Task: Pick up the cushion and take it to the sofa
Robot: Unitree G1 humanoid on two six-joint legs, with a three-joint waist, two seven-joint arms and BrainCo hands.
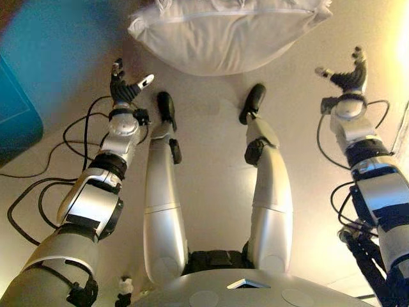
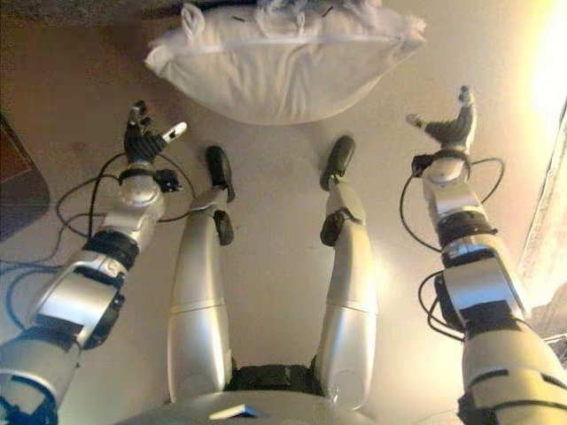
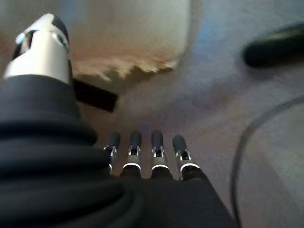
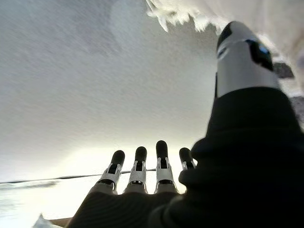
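Observation:
A white cushion (image 1: pixel 223 35) with fringed corners lies on the pale floor in front of me, also in the right eye view (image 2: pixel 279 62). My left hand (image 1: pixel 123 86) is held out to the cushion's left, fingers straight, thumb spread, holding nothing. My right hand (image 1: pixel 348 75) is held out to the cushion's right, also open and empty. Both hands are short of the cushion and apart from it. A fringed corner of the cushion shows in the left wrist view (image 3: pixel 128 42) and in the right wrist view (image 4: pixel 190 14).
A blue-green object (image 1: pixel 25 77) lies on the floor at the left. A light curtain or cloth edge (image 2: pixel 545 239) hangs at the far right. Pale floor (image 1: pixel 211 185) lies between me and the cushion.

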